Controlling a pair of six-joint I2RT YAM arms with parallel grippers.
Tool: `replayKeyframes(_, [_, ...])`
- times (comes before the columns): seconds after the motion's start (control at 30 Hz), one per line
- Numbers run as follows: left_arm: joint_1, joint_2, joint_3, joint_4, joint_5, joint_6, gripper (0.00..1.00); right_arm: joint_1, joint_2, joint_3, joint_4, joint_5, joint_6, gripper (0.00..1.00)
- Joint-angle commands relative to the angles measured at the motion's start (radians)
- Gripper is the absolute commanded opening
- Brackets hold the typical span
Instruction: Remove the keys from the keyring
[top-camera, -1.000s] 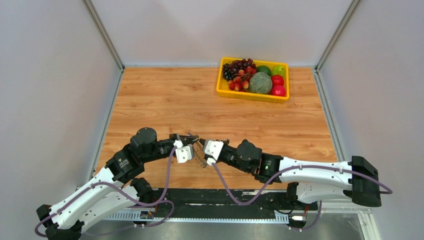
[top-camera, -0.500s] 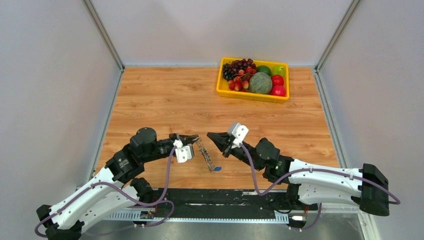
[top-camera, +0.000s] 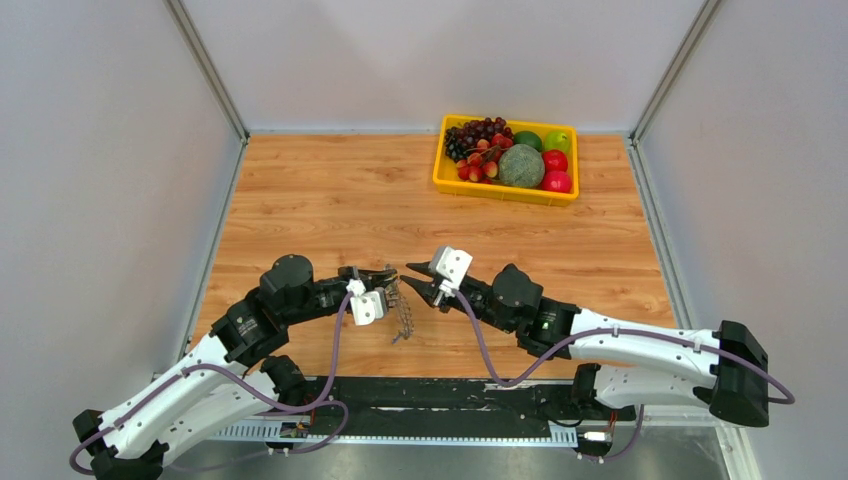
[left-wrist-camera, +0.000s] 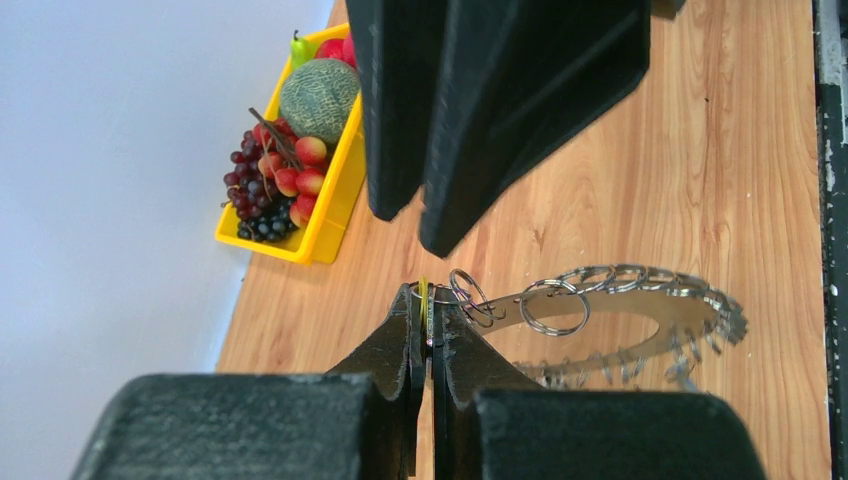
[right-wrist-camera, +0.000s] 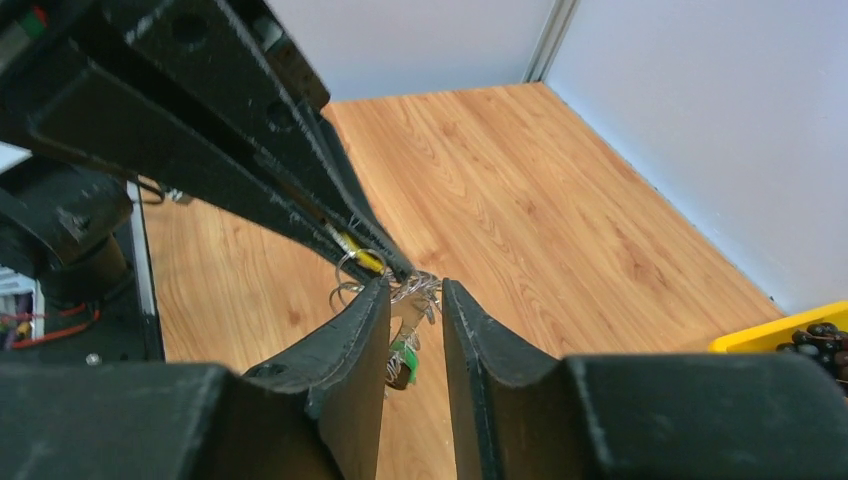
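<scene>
While it hangs over the near middle of the wooden table (top-camera: 330, 200), the grey keyring (left-wrist-camera: 700, 312) is held by the left gripper (left-wrist-camera: 429, 310), whose fingers are pressed together on a thin yellow piece (left-wrist-camera: 423, 290) at its rim. A green-tagged key (right-wrist-camera: 400, 352) is seen between the slightly spread fingers of the right gripper (right-wrist-camera: 415, 290). A yellow fruit basket (top-camera: 500, 192) is set far right.

walls (top-camera: 100, 150): pale grey | table (top-camera: 330, 200): wood-grain | light: even

The right gripper (right-wrist-camera: 415, 290) back in at the keyring (left-wrist-camera: 690, 310), closer than half a second ago.
</scene>
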Motion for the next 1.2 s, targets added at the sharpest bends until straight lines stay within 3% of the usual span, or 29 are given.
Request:
replayKeyframes(0.0, [0.002,-0.014,0.014,0.055,0.015,0.021,0.00,0.033,0.041,0.050,-0.048,0.011,-0.099,0.31])
replayKeyframes(0.43, [0.002,-0.011,0.014,0.057,0.019,0.021,0.00,0.075,0.101,0.060,-0.021,0.056,-0.156,0.27])
replayKeyframes(0.63, [0.002,-0.013,0.014,0.057,0.020,0.021,0.00,0.082,0.116,0.068,-0.022,0.099,-0.157,0.00])
replayKeyframes(0.83, [0.002,-0.015,0.014,0.057,0.011,0.021,0.00,0.081,0.049,0.044,-0.012,0.104,-0.108,0.00])
replayKeyframes(1.17, [0.002,-0.011,0.013,0.057,0.021,0.021,0.00,0.065,-0.017,-0.065,0.267,0.104,0.193,0.00])
